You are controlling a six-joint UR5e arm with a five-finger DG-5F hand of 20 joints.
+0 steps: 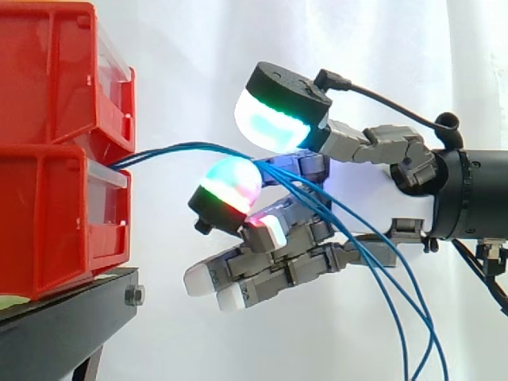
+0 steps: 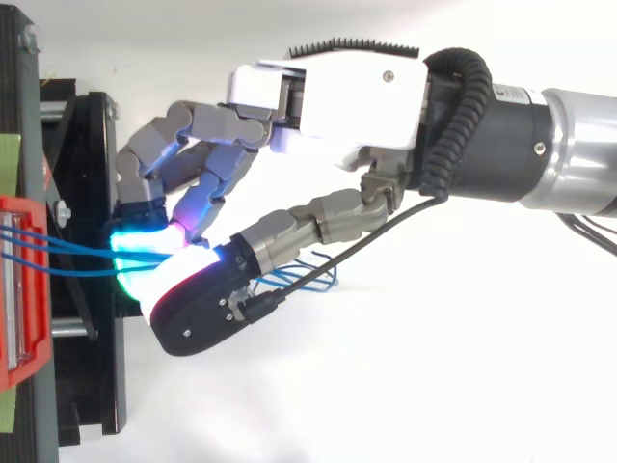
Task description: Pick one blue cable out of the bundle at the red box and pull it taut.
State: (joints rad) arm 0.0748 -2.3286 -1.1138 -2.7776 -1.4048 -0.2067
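Note:
Several thin blue cables [image 1: 178, 148] leave the gap between the stacked red boxes [image 1: 55, 151] and arch to the right. They run through my hand [image 1: 333, 238], between the upper cyan-green pad [image 1: 274, 119] and the lower red-green pad [image 1: 232, 184]. A narrow gap shows between those pads, with the cables lying just over the lower one. Past the pads the cables fan out and droop slack to the bottom right [image 1: 413, 317]. From above, the hand [image 2: 328, 106] reaches left with its pads [image 2: 145, 256] over the cables [image 2: 67, 253], close to the red box [image 2: 24, 280].
The red boxes rest on a black stand [image 1: 71, 317] at the left, which the top view shows as a black frame [image 2: 96, 376]. A white curtain hangs behind. The arm [image 2: 540, 145] enters from the right.

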